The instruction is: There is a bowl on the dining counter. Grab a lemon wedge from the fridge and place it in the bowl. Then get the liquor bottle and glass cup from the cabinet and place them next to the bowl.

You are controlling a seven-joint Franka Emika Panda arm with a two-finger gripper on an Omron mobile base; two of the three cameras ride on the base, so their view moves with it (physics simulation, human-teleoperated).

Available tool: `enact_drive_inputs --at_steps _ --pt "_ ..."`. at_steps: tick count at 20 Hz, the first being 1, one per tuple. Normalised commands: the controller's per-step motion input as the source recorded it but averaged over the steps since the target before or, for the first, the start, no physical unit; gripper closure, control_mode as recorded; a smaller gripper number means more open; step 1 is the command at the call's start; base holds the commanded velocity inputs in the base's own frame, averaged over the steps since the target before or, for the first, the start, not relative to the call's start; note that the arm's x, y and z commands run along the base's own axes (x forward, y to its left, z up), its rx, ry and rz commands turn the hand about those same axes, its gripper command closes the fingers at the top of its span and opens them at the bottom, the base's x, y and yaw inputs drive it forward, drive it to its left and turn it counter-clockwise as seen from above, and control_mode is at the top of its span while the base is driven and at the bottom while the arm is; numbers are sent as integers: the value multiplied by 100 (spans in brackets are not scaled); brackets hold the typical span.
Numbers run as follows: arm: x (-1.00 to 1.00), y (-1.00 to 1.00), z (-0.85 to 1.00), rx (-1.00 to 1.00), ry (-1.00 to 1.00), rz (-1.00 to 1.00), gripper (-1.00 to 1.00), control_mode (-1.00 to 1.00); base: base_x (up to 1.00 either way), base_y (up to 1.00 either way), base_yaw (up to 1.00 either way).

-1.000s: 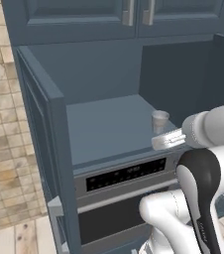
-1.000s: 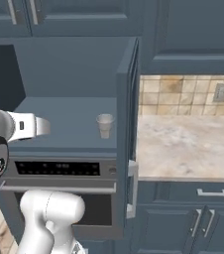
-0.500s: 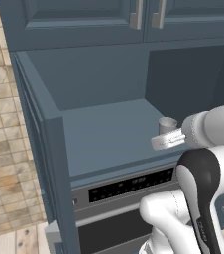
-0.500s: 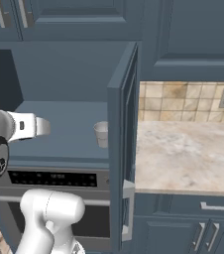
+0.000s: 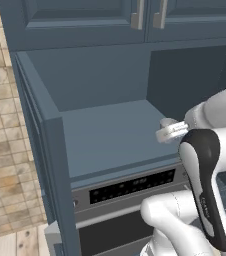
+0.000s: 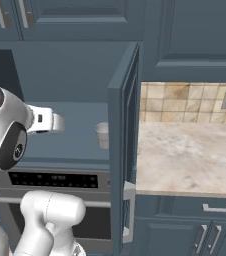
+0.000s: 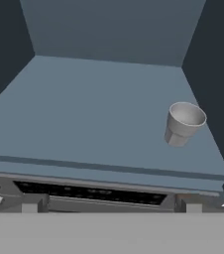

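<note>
Glass cup [image 7: 184, 123] stands upright on the open cabinet's shelf [image 7: 94, 124], toward its right side, near the right wall and above the oven panel [image 5: 132, 186]. Jaws are spread wide, holding nothing, short of the shelf.

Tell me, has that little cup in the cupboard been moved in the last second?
No. The glass cup stands at the same spot near the right wall of the cabinet shelf; only the arm is moving.
</note>
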Motion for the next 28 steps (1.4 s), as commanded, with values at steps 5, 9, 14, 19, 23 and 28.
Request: enact_drive_inputs --at_steps 5,9,14,19,23,28 --pt "20 -11 0 0 24 -6 -100 -100 0 0 0" --pt "18 -1 -20 -5 22 -6 -100 -100 0 0 0" --pt "3 0 -44 -17 4 -2 -100 -100 0 0 0" --pt "0 2 -47 -32 -7 0 -100 -100 0 0 0" --pt "0 0 -25 -20 -6 2 -100 -100 0 0 0" --pt "19 -9 1 -2 6 2 -100 -100 0 0 0"
